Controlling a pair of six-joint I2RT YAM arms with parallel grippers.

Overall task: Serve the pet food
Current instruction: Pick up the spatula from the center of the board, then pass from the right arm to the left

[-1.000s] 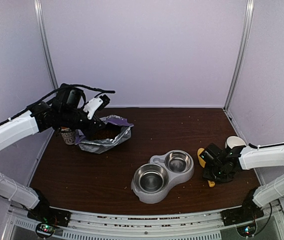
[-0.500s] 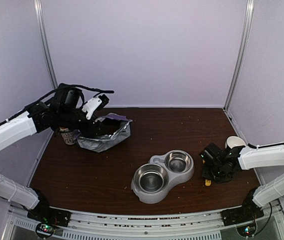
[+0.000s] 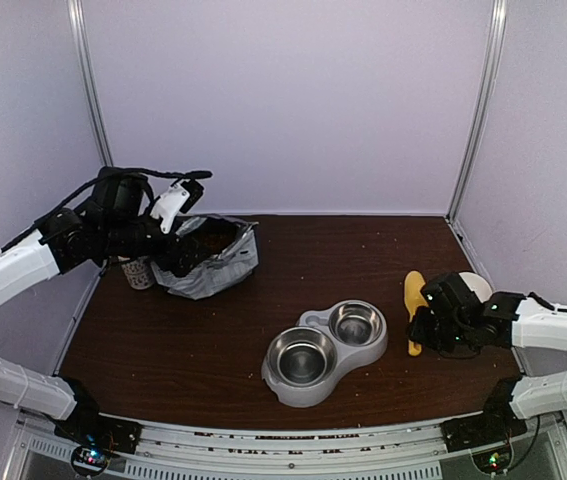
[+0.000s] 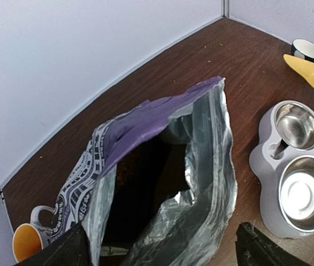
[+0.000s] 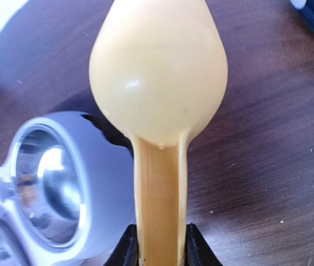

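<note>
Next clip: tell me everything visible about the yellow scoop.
The yellow scoop looks like smooth, glossy plastic: a teardrop-shaped head narrowing into a flat, straight handle. The right gripper is shut on the handle, pinching it from both sides. The head points away from the gripper, toward the back of the table, just right of the double bowl. It appears lifted off the wood, casting a shadow. Nothing lies on the side facing the wrist camera.
</note>
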